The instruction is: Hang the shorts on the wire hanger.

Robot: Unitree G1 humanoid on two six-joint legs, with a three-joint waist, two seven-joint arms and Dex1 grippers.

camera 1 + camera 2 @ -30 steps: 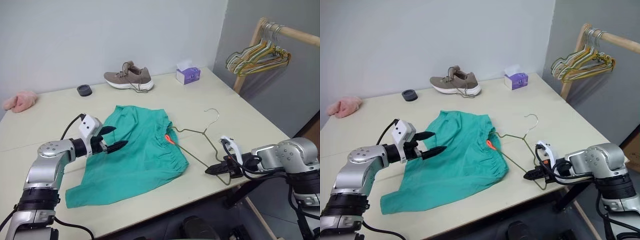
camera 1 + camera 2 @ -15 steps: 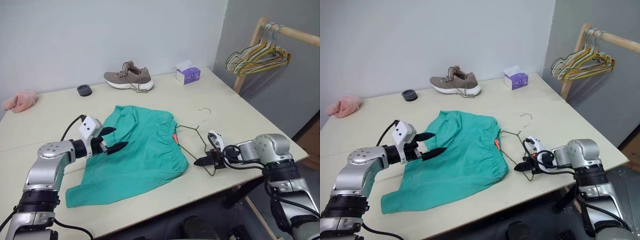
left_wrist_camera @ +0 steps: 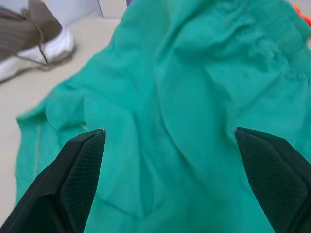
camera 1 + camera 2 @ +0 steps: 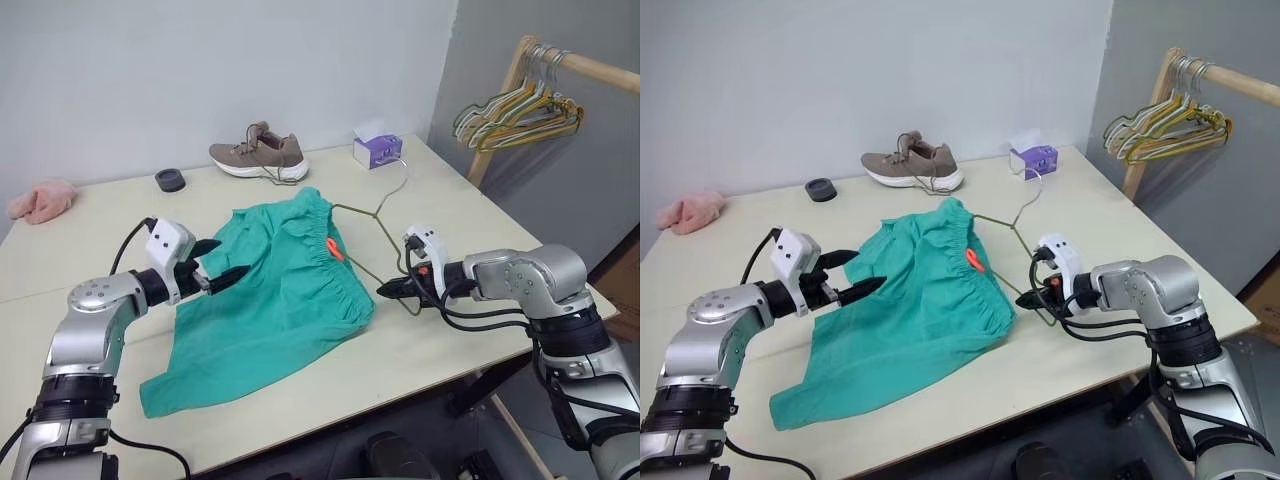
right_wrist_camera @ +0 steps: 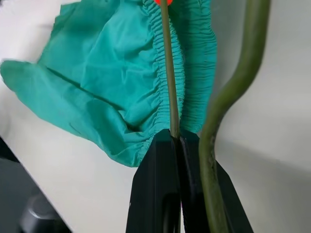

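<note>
The teal-green shorts [image 4: 275,295] lie spread on the cream table [image 4: 90,240], gathered waistband toward the robot's right, with a small orange tag [image 4: 333,249] near that edge. The far waistband corner is lifted off the tabletop by the olive-green wire hanger [image 4: 368,215], one end of which is inside the waistband. The hanger is tilted, its hook toward the purple tissue box [image 4: 377,149] at the far edge.

Right gripper [image 4: 384,292]: fingers pressed together, pinching the hanger's wire at its near corner, just beside the waistband. In the right wrist view the thin wire runs straight out from between the closed black fingers [image 5: 165,194].

Left gripper [image 4: 222,273]: fingers spread wide, empty, hovering over the left part of the shorts.

Also on the table: a brown sneaker [image 4: 258,155], a small dark round lid [image 4: 170,180], a pink fluffy cloth [image 4: 40,200]. A bunch of multicoloured hangers [image 4: 515,115] hangs on a wooden rail [image 4: 590,68] beyond the table's right side.
</note>
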